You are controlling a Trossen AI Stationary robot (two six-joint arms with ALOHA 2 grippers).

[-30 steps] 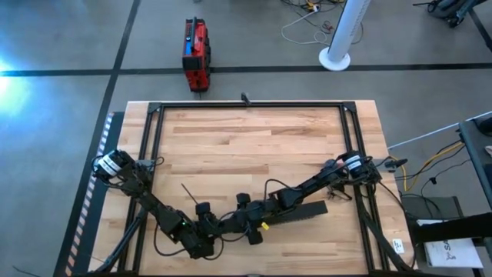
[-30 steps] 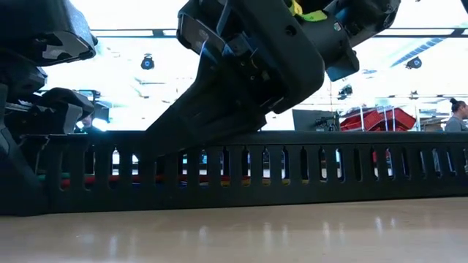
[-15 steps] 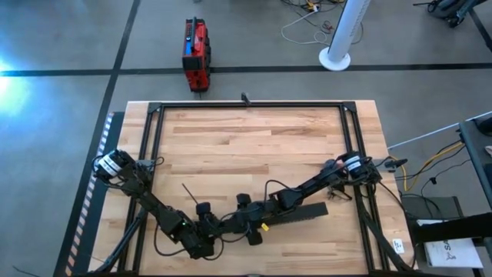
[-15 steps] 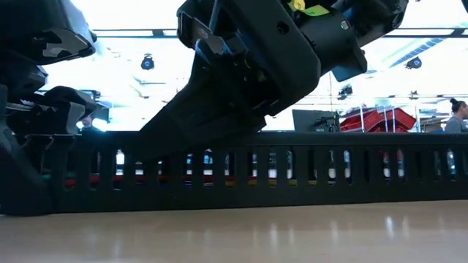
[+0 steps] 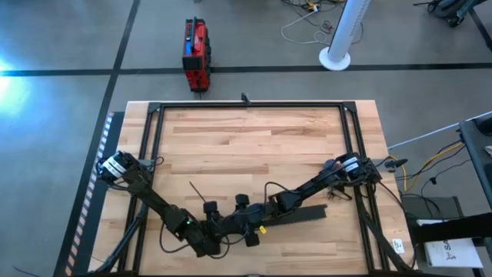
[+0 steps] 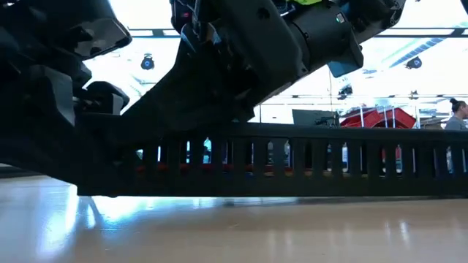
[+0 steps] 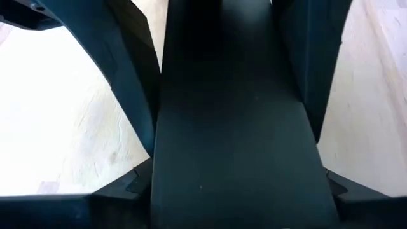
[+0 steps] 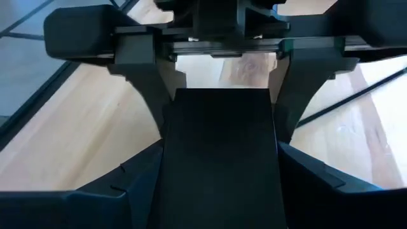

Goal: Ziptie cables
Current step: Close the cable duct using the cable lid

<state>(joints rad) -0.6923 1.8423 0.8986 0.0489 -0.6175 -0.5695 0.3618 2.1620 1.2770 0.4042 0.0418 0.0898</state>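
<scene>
A long black slotted bar (image 5: pixel 288 217) lies slanting near the table's near edge. The cables (image 6: pixel 241 169) show only as red, orange and blue streaks through its slots in the low view. My left gripper (image 5: pixel 219 233) and right gripper (image 5: pixel 242 228) face each other at the bar's left part, each shut on the bar. In the left wrist view the flat black top of the bar (image 7: pixel 232 140) fills the space between the fingers. The right wrist view shows the bar (image 8: pixel 219 159) running to the left gripper (image 8: pixel 222 38). My left gripper holds the bar at its left end (image 7: pixel 191 159), one finger (image 7: pixel 127 95) against each long side. The fingers lie along the bar. My right gripper holds the bar's top (image 8: pixel 191 140) a little farther right, a finger (image 8: pixel 149 108) on each long side, slanting down from the table's right.
A black metal frame (image 5: pixel 246 105) runs around the wooden table top. A thin dark strip (image 5: pixel 198 189) sticks out from the left gripper. Bare wood (image 5: pixel 246 146) spreads over the far half. Beyond the table stand a red case (image 5: pixel 195 54) and a white post (image 5: pixel 338 46).
My left gripper has moved toward the table's right, onto the bar's left end, and now looms larger in the low view. The bar's lower edge stands a little higher in the low view than before. My right arm has barely shifted.
</scene>
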